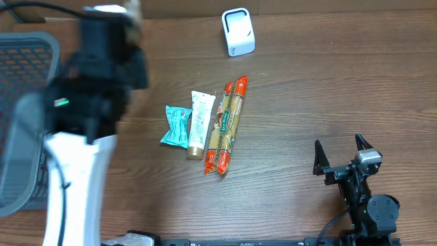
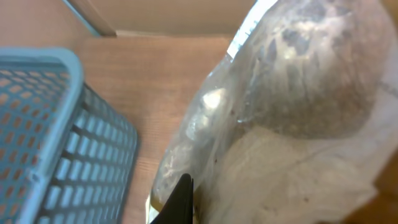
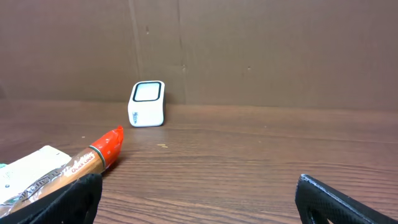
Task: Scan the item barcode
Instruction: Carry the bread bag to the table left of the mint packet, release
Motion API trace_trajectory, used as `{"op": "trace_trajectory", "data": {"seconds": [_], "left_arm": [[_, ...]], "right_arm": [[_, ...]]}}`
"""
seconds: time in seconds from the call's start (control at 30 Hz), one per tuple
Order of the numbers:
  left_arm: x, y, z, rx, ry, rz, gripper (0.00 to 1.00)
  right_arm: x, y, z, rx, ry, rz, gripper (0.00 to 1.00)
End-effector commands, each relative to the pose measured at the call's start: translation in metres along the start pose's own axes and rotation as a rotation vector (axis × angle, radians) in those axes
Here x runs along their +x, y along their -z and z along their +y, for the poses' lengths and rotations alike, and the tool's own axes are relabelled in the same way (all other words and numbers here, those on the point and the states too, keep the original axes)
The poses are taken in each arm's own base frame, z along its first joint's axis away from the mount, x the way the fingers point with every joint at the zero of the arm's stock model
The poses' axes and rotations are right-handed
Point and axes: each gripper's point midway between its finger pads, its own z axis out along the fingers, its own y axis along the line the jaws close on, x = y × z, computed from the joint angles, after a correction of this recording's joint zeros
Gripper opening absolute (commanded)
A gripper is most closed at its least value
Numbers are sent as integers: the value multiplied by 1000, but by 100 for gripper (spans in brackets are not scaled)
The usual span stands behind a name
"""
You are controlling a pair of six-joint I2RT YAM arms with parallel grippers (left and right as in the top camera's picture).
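Overhead: left arm point(image 1: 99, 65) raised at 10 o'clock, by the basket point(image 1: 20, 68); scanner point(image 1: 237, 31) off at its 3 o'clock, well apart.

Left wrist: closed left jaws, seemingly pinching a clear bag point(image 2: 298, 112), long axis 1 to 7 o'clock.

Right wrist: right jaws spread wide, empty, low over the surface point(image 3: 249, 162); scanner ahead at 11 o'clock, farther off.

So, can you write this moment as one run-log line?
left gripper: shut on clear bag | right gripper: open, empty | scanner: bag not there yet
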Motion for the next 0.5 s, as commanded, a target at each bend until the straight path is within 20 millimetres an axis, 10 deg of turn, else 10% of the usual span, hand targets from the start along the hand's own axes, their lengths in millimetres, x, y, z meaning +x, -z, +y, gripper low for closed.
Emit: {"op": "trace_trajectory", "data": {"seconds": [0.0,0.47], "left_arm": [[26,-34,-4,-245,22,53,4],[171,-167,-6,-564,-34,405,4]], "right_arm": [[2,0,0,3,5,-5,100],[2,0,0,3,5,-5,100]]}}
